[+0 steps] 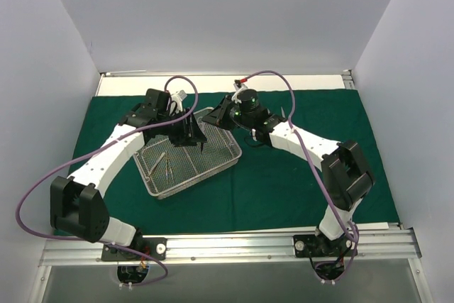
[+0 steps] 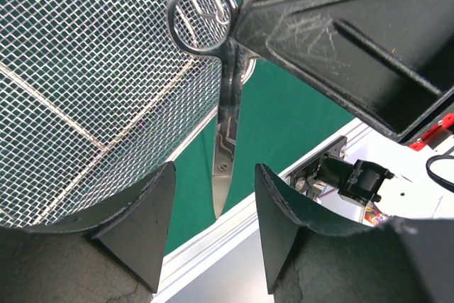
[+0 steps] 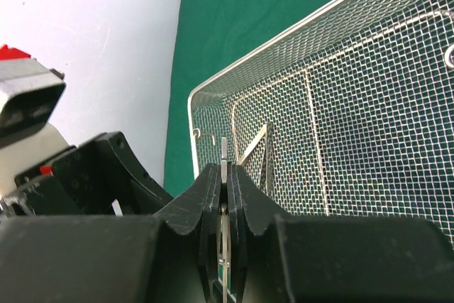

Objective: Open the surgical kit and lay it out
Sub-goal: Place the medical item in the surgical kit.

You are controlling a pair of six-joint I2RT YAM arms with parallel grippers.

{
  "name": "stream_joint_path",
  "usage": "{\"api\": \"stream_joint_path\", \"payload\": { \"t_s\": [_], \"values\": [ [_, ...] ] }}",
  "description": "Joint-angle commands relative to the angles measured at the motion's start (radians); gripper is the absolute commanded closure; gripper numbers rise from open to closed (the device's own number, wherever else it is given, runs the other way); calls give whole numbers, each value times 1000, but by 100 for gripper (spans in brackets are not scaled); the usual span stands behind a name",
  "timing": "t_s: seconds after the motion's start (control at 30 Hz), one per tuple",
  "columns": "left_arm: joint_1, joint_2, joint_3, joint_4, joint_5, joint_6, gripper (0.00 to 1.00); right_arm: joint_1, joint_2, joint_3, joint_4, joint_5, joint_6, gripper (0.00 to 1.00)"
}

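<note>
Surgical kit part-way laid out. From the near edge of the table (image 1: 142, 84) to the far one, the kit's dark green cloth (image 1: 305, 175) lies opened and spread flat over most of the surface. The wire-mesh tray (image 1: 202, 175) sits on the cloth's left half, askew to the cloth's edges. At least two slim steel instruments (image 1: 167, 168) lie on the tray floor toward its near left corner.

Over the far side of the tray the two grippers meet. The right gripper (image 3: 223, 175) is clamped tight on the handle end of a pair of surgical scissors (image 2: 225, 125), which hang blades down. The left gripper (image 2: 214, 175) has its jaws apart, one finger on either side of the blades; as far as its wrist view shows, it touches neither.

The unwrapping looks finished, while the laying-out has hardly begun. One slim instrument can be seen on the cloth itself, and the scissors are in the air, apparently about to pass between grippers. They and the pieces in the tray have yet to be set down on the cloth.

No brand or label can be read. A small mark near the scissors' pivot is too fine to make out.
</note>
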Motion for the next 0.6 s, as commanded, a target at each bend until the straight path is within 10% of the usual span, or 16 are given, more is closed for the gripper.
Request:
{"api": "stream_joint_path", "payload": {
  "t_s": [0.0, 0.2, 0.43, 0.57],
  "values": [
    [-16, -14, 15, 40, 27, 0, 44, 4, -40, 56, 21, 25, 10, 100],
    [-31, 8, 25, 45, 59, 3, 53, 2, -46, 62, 15, 29, 11, 100],
    [-28, 34, 44, 20, 122, 15, 98, -13, -75, 73, -11, 28, -4, 100],
    [-25, 19, 80, -18, 96, 54, 98, -36, -134, 77, -140, 54, -134, 64]
  ]
}}
